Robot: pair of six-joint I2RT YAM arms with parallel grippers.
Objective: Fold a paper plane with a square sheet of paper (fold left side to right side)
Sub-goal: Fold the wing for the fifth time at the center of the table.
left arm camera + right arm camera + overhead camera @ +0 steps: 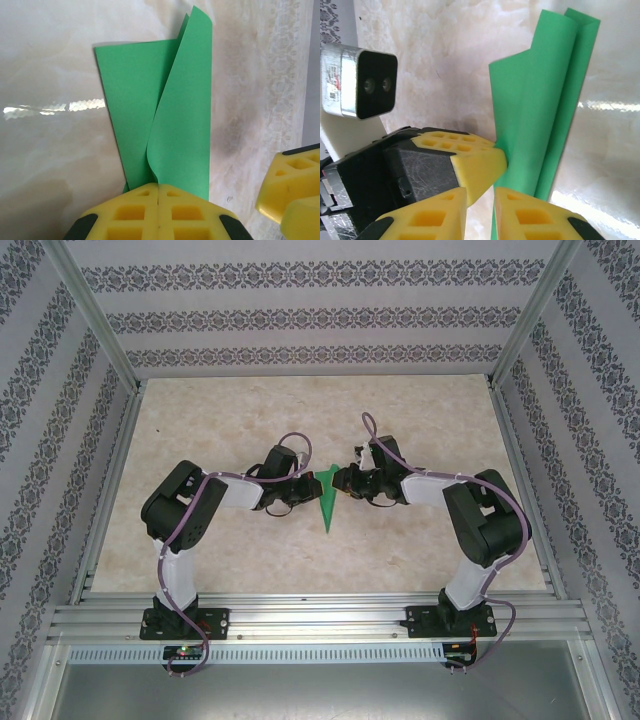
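The bright green sheet of paper [327, 502] lies mid-table, folded lengthwise into a slim pointed paper plane shape, its tip toward the arms. In the left wrist view the paper [185, 110] has one flap curling up over the other. My left gripper [158, 189] is shut, and the curl's near end runs into the seam between its yellow fingers. From the right, my right gripper [480, 200] stands open with a narrow gap, and the paper's [535, 115] near edge sits inside that gap against the right finger. The two grippers [300, 492] [345, 483] face each other across the paper.
The marble-look tabletop [220, 430] is bounded by patterned walls [300, 320] and aluminium posts [95, 315]. A rail [320, 615] runs along the near edge by the arm bases. The left wrist's camera [360, 85] sits close to my right gripper.
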